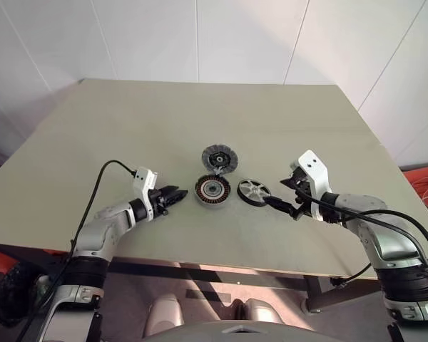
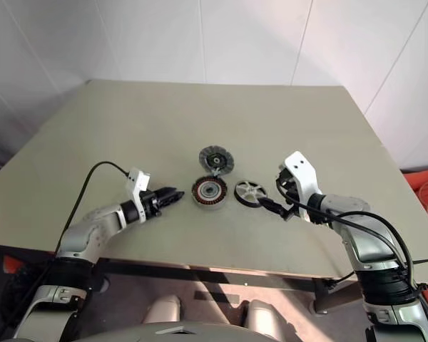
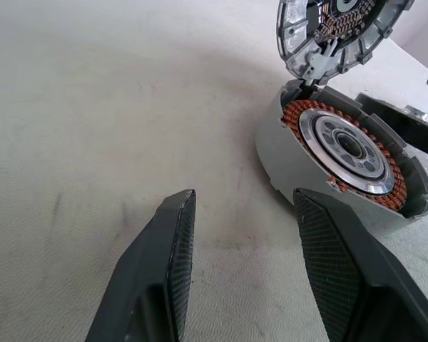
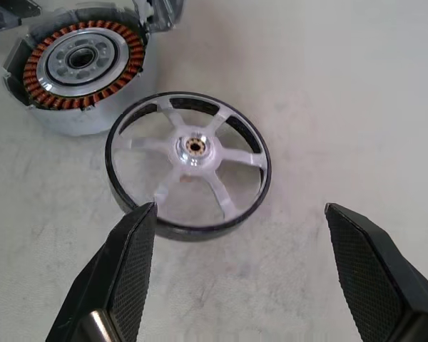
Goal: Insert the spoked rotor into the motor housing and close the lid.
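The motor housing [image 1: 212, 191] sits mid-table, its copper-red windings around a silver hub [image 3: 342, 146] facing up. Just behind it the grey ribbed lid [image 1: 220, 158] stands tilted up at the housing's far edge [image 3: 335, 28]. To the right of the housing the spoked rotor [image 1: 254, 192] lies flat on the table with its pale spokes up [image 4: 192, 153]. My right gripper [image 1: 282, 195] is open wide just right of the rotor, holding nothing [image 4: 239, 214]. My left gripper [image 1: 177, 195] is open and empty, close to the housing's left side [image 3: 244, 199].
The beige table [image 1: 128, 128] runs far back to a white wall. Its front edge lies close under both arms. A black cable trails from the left wrist.
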Controlling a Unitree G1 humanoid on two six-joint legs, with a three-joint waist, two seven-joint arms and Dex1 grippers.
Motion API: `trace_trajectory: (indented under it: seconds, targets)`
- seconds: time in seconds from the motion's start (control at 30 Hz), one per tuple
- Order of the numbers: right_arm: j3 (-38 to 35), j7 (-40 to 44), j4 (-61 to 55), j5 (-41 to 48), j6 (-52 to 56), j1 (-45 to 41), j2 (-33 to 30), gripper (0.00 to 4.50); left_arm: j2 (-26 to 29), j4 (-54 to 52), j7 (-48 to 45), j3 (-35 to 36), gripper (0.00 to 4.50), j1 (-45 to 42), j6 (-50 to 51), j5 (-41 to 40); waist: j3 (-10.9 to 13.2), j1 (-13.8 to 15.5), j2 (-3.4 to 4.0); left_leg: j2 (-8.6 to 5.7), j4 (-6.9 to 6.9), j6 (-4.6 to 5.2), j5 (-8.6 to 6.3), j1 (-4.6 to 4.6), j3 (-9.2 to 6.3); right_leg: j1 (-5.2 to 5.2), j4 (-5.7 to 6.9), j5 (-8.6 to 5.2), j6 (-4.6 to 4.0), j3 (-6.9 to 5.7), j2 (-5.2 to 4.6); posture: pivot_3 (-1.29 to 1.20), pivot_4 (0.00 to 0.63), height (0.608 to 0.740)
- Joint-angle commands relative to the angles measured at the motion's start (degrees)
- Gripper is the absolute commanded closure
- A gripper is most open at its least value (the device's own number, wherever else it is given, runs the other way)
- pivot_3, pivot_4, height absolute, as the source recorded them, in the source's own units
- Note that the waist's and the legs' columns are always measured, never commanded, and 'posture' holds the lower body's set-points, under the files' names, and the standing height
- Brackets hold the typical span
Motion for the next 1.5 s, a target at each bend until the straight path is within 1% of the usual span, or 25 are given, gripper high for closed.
trace_trajectory:
  seconds: [0.03, 0.27, 0.57, 0.7, 0.83, 1.0, 1.07, 1.13, 1.23, 1.27, 1.3, 1.4, 1.5]
  targets:
    - [-3.1, -1.2, 0.6, 2.8, 1.9, -0.9, 0.8, 0.22, -0.1, -0.6, -0.6, -0.2, 2.20, -0.5, -1.3, 0.3, 0.0, 0.1, 0.00, 0.00, 0.00, 0.00, 0.00, 0.00, 0.00, 0.00, 0.00, 0.00, 0.00, 0.00, 0.00, 0.00, 0.000, 0.740]
    - [-3.9, -3.6, 2.6, 5.4, 5.1, -2.6, 2.9, 0.22, 0.0, -0.7, -0.5, -0.2, 2.20, -0.3, -1.7, 0.9, 0.0, 0.2, 0.01, 0.00, 0.00, 0.00, 0.00, 0.01, 0.00, 0.00, 0.01, 0.00, 0.00, 0.00, 0.00, 0.00, 0.000, 0.740]
    - [-4.9, -5.9, 1.5, 8.8, 10.3, -1.5, 4.6, 0.22, 0.4, -1.5, -0.3, -0.1, 2.20, 0.2, -1.8, 1.0, 0.0, 0.2, 0.02, 0.00, -0.01, -0.02, 0.01, 0.02, 0.01, 0.00, 0.01, 0.00, 0.00, 0.00, 0.00, 0.00, 0.000, 0.740]
    - [-5.6, -6.5, 1.7, 8.7, 10.4, -1.4, 3.7, 0.22, 0.5, -1.6, -0.3, -0.1, 2.20, 0.3, -1.8, 1.1, 0.0, 0.3, 0.02, 0.00, -0.01, -0.02, 0.01, 0.02, 0.01, 0.00, 0.01, 0.00, 0.00, 0.00, 0.00, 0.00, 0.000, 0.740]
    - [-4.4, -8.3, 3.7, 4.7, 8.6, -0.9, 0.3, 0.22, 0.4, -1.6, -0.4, -0.2, 2.20, 0.3, -1.8, 1.1, 0.0, 0.4, 0.02, -0.02, -0.01, -0.03, 0.01, 0.01, 0.01, 0.00, -0.01, 0.00, 0.00, 0.00, -0.02, 0.00, 0.000, 0.740]
    - [-5.7, -9.4, 3.9, 5.4, 9.6, -1.4, -0.1, 0.22, 0.3, -1.0, -0.5, -0.5, 2.20, -0.2, -1.9, 1.2, 0.0, 0.3, 0.07, -0.01, -0.02, -0.03, 0.01, 0.01, 0.01, 0.00, -0.01, 0.00, 0.01, 0.00, -0.02, 0.00, 0.000, 0.740]
    - [-7.6, -10.0, 3.3, 7.3, 11.2, -2.2, 1.1, 0.22, 0.3, -0.9, -0.5, -0.6, 2.20, -0.3, -1.9, 1.2, 0.0, 0.4, 0.07, -0.02, -0.02, -0.03, 0.01, 0.01, 0.01, 0.00, -0.01, 0.00, 0.01, 0.00, -0.02, 0.00, 0.000, 0.740]
    - [-10.8, -11.0, 2.0, 11.0, 13.8, -3.6, 3.5, 0.22, 0.4, -0.9, -0.5, -0.6, 2.20, -0.3, -1.7, 1.2, 0.0, 0.4, 0.08, -0.03, -0.02, -0.02, 0.01, 0.00, 0.01, 0.00, -0.02, 0.00, 0.01, 0.00, -0.02, 0.00, 0.000, 0.740]
    - [-23.3, -16.1, 1.5, 22.8, 23.2, -11.4, 11.9, 0.22, 0.4, -1.0, -0.5, -0.6, 2.20, -0.3, -1.3, 1.1, 0.0, 0.0, 0.21, -0.02, -0.03, -0.05, 0.03, 0.02, 0.02, -0.05, 0.05, 0.00, 0.00, 0.02, -0.01, 0.00, 0.000, 0.740]
    - [-26.7, -17.9, 1.4, 25.6, 26.2, -13.6, 14.1, 0.22, 0.4, -1.1, -0.5, -0.6, 2.20, -0.2, -1.2, 1.0, 0.0, 0.0, 0.28, -0.03, -0.03, -0.08, 0.05, 0.01, 0.03, -0.12, 0.09, 0.01, 0.00, 0.05, -0.01, 0.00, 0.000, 0.740]
    - [-28.4, -19.3, 1.1, 26.9, 28.3, -14.8, 15.2, 0.22, 0.5, -1.3, -0.4, -0.7, 2.20, -0.1, -1.1, 1.0, 0.0, 0.1, 0.31, -0.03, -0.03, -0.10, 0.07, 0.02, 0.03, -0.13, 0.12, 0.02, -0.01, 0.05, -0.01, 0.00, 0.000, 0.740]
    - [-31.5, -23.3, 1.2, 28.9, 33.5, -16.4, 17.3, 0.22, 0.6, -1.5, -0.4, -0.7, 2.20, 0.0, -1.0, 1.0, -0.1, 0.8, 0.22, 0.00, -0.05, -0.16, 0.10, 0.15, -0.01, -0.10, 0.15, 0.01, -0.02, -0.03, 0.00, 0.00, 0.000, 0.740]
    - [-30.5, -25.2, 1.1, 28.2, 35.4, -14.3, 17.1, 0.22, 0.7, -1.7, -0.4, -0.7, 2.20, 0.1, -0.9, 1.0, -0.1, 0.9, 0.22, -0.04, -0.08, -0.15, 0.10, 0.10, -0.01, -0.08, 0.01, 0.01, -0.02, -0.03, -0.02, 0.00, 0.000, 0.740]
